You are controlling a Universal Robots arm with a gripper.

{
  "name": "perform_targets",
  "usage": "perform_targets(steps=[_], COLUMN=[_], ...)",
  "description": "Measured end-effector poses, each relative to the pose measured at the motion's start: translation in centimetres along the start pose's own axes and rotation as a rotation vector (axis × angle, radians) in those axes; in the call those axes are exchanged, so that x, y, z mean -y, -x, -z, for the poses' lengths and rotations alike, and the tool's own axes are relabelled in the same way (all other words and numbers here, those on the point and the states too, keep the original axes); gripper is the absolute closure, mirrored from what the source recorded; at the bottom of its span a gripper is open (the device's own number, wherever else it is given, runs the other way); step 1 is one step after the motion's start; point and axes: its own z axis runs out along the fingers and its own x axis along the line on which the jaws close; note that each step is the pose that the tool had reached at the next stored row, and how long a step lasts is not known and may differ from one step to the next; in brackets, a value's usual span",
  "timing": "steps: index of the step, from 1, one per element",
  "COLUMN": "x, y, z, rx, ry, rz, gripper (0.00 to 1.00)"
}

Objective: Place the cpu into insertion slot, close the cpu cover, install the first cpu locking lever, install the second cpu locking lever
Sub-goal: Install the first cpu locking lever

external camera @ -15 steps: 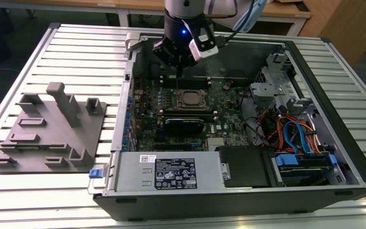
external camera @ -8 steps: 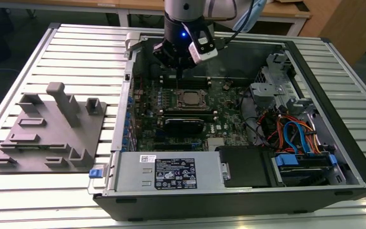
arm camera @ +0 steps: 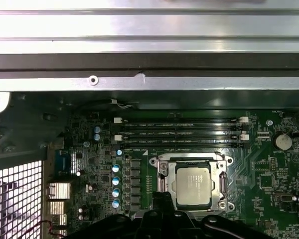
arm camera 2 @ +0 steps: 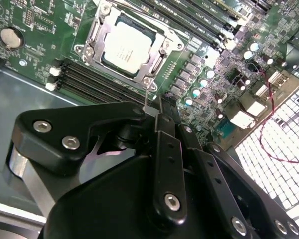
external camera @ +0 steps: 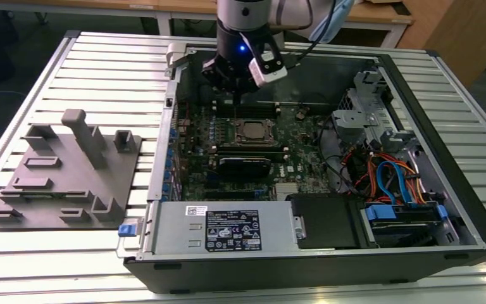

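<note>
ok, in the exterior view the arm is at the upper centre of the frame, reaching down into the open computer case [external camera: 445, 190], with the gripper [external camera: 238, 102] hanging just above the socket. the cpu [arm camera 2: 125, 46] is already sitting in its slot, flat and square as far as i can judge, and the cpu cover [arm camera 2: 158, 57] lies down around it like a frame; the first wrist view agrees, with the cpu [arm camera: 192, 186] inside the cover [arm camera: 189, 163]. in the second wrist view the gripper [arm camera 2: 158, 110] looks drawn narrow, tips together. a thin wire locking lever [arm camera 2: 146, 94] rises from the socket corner right up to those tips. whether it's pinched between them or only leaning against them, i can't tell. that's my worry: the wire is springy, and if the tips only brush it, it could skate off sideways and snap back. then the closed tips would be heading for the memory slots [arm camera 2: 89, 79] just beside the socket, or for the motherboard [arm camera 2: 35, 20] itself. a push at the wrong angle might also carry the lever past its catch, leaving the cover loose over the chip. if the cover isn't fully flat, forcing the lever could load the cpu unevenly. the grey fixture plate [external camera: 57, 183] at the exterior view's left is well apart, so no concern there.
</note>
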Motion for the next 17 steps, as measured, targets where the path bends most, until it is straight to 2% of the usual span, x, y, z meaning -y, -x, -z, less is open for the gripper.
perform_targets(steps=[7, 17], x=[-0.09, -0.47], y=[-0.58, -0.80], z=[-0.39, -1.14], rx=[-0.0001, -0.0002], ry=[-0.0002, 0.0027], rz=[0.000, 0.000], gripper=[0.89, 0.89])
